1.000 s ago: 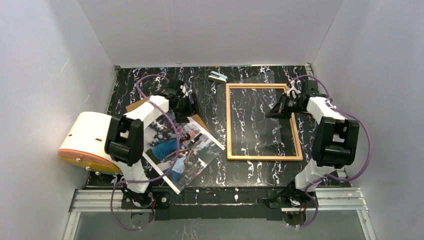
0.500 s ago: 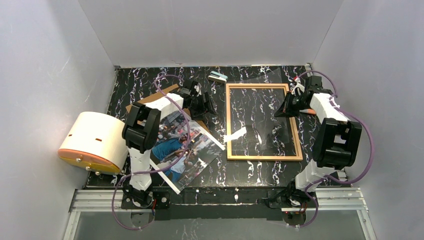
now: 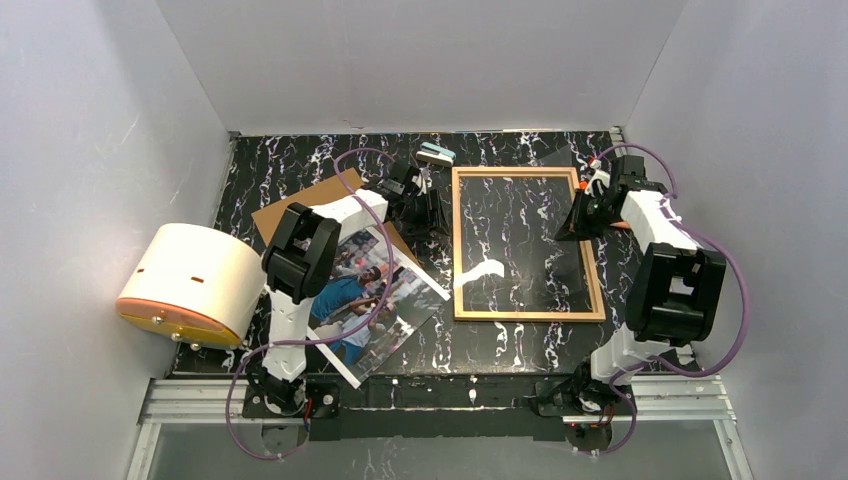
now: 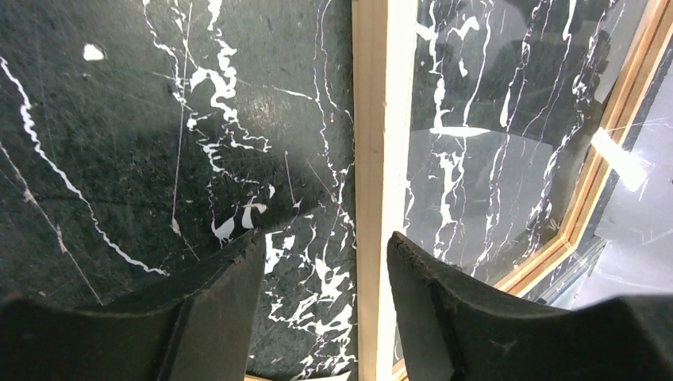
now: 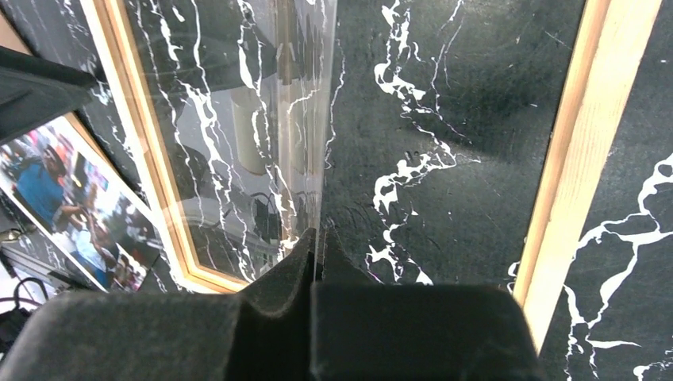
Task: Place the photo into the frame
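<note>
The left gripper [image 4: 325, 295] has swung from the photo [image 3: 375, 300] to the frame [image 4: 371, 159]; its fingers [image 4: 214, 309] stand apart, narrowing, the frame's left rail between them; the photo lies to the left and front of them, outside the frame; the right gripper [image 5: 317, 266] stays clamped on the clear pane [image 5: 262, 119], tilting it up, likely making room for the print.

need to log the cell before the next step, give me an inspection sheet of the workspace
surface: black white-veined table
job's things: photo flat by the left arm, outside the frame
clutter: brown backing board; white drum; small teal block
fingers: left fingers apart astride the frame's left rail; right fingers shut on the clear pane, held on edge
cables: purple cables loop off both arms
surroundings: grey walls
</note>
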